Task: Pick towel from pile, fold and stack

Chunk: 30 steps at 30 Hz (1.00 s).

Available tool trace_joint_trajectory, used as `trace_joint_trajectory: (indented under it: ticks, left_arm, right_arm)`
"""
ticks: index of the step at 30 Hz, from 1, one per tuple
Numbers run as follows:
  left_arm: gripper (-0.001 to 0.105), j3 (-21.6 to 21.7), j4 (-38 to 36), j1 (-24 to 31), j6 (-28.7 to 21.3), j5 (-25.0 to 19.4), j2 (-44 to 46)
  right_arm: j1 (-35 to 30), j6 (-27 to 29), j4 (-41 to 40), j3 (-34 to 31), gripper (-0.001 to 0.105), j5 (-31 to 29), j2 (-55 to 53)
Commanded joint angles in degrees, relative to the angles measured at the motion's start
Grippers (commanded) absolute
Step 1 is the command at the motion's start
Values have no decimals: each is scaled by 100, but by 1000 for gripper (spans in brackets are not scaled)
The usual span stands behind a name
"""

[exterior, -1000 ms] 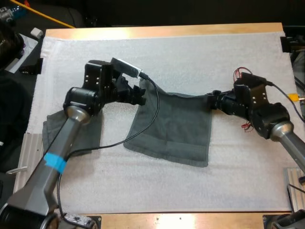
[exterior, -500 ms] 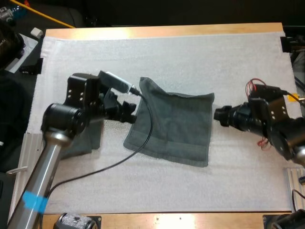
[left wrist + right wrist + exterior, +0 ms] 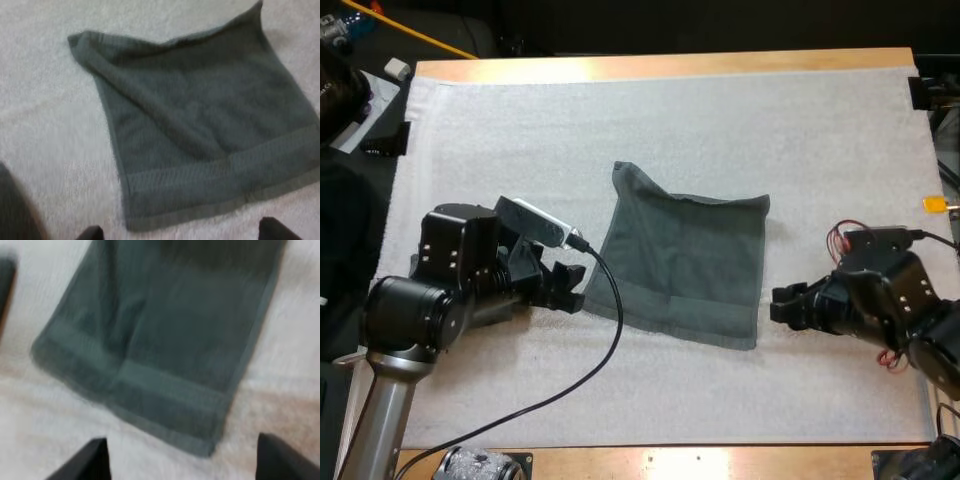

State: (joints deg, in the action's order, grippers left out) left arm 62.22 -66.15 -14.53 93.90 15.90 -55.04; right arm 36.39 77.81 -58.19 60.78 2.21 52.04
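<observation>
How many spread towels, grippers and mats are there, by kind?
towel, spread flat: 1
grippers, both open: 2 (left gripper, right gripper)
white mat: 1
Total: 4

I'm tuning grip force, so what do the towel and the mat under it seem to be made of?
The towel looks like matte grey-green terry cotton: soft nap, flat woven band near the hem. The mat looks like white foam or fleece, from its pebbly surface.
</observation>
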Motion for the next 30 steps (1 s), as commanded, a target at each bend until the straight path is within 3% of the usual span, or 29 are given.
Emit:
trace_joint_trajectory:
  ticks: [1,9,19,24,30]
  left_arm:
    - [59,-298,33,-10,54,-46,232]
    - [59,-1043,44,-23,131,-22,522]
    - [59,-1174,83,-24,153,35,504]
    - [59,-1182,61,-1,147,18,488]
    - [59,-1187,43,7,148,82,487]
  right_arm:
    - [578,-386,-267,-212,59,-346,-64]
    - [1305,-1694,532,-1635,58,-440,-90]
    - [1316,-2924,2474,-3080,58,-70,17]
    - [1187,-3206,3013,-3247,58,-105,209]
    - [541,-3374,3937,-3347,58,502,898]
